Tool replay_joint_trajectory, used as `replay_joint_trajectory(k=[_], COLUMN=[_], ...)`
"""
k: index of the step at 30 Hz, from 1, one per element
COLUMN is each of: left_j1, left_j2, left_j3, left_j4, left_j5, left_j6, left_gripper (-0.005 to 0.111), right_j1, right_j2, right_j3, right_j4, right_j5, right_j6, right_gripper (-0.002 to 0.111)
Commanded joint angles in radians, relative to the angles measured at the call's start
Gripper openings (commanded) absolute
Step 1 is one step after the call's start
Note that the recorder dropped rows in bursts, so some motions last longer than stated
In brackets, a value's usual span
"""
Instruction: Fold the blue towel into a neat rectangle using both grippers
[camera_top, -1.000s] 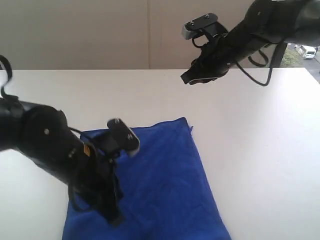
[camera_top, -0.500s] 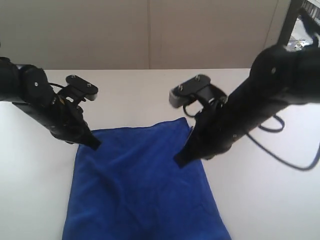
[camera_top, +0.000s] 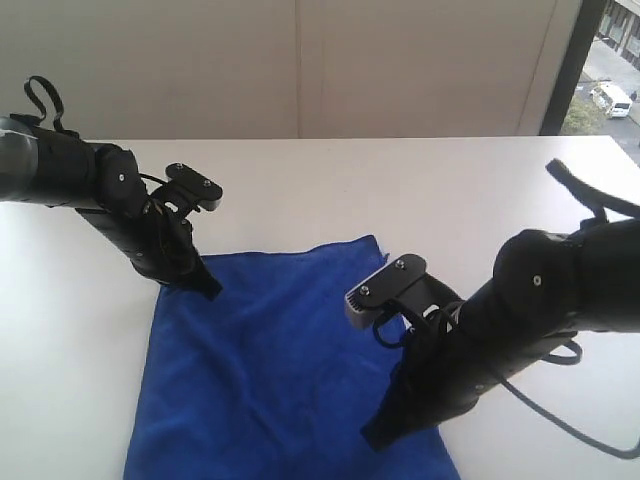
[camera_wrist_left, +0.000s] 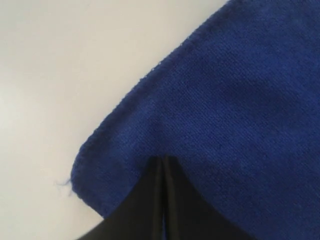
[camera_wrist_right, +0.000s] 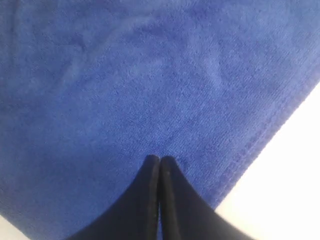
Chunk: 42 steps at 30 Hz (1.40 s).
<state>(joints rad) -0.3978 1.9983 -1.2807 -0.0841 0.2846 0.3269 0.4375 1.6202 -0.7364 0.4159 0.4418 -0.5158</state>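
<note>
Well, the white table (camera_top: 400, 190) is smooth and hard. The blue towel (camera_top: 290, 360) lies flat across the lower centre of the exterior frame: fuzzy terry, roughly rectangular, hemmed edge, mild wrinkles. The left gripper (camera_top: 208, 287) sits at the towel's upper-left corner and the right gripper (camera_top: 372, 437) near its lower-right edge. Both have jaws pressed together, tips down on the cloth (cannot tell if any pile is pinched). Risk: clenched tips could slide over the soft pile and bunch it, skewing the fold. A frayed thread (camera_wrist_left: 62, 182) sticks out at the corner.
</note>
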Motion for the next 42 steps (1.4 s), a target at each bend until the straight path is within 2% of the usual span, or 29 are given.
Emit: replay_joint_trajectory(k=[1,10,21,28,36,40,42], left_j1=[0.001,0.009,0.028,0.028,0.024,0.024,0.024], left_j2=[0.016,0.016,0.016,0.014,-0.152,-0.258,-0.304], left_j3=[0.001,0.001,0.001,0.0,-0.001,-0.001,-0.001], left_j4=[-0.005,-0.003,0.025,0.025,0.011,-0.025,-0.081], left_j5=[0.018,0.042,0.086,0.078,0.05,0.125,0.254], left_j6=[0.014,0.021,0.021,0.021,0.021,0.021,0.021], left_gripper=[0.0,0.0,0.0,0.0,0.0,0.0,0.0], right_j1=[0.0,0.0,0.0,0.0,0.0,0.0,0.0], right_j2=[0.036,0.045,0.045,0.038,-0.072,-0.123,-0.13], right_j3=[0.035,0.078,0.1,0.098,0.075,0.035,0.009], right_j4=[-0.006,-0.015,-0.169,-0.163,-0.155,-0.155,-0.155], right_j5=[-0.02,-0.014,0.0,-0.019,-0.019,-0.015,-0.008], right_j6=[0.006,0.016,0.191,0.191,0.202,0.204,0.206], right_gripper=[0.0,0.0,0.0,0.0,0.0,0.0,0.0])
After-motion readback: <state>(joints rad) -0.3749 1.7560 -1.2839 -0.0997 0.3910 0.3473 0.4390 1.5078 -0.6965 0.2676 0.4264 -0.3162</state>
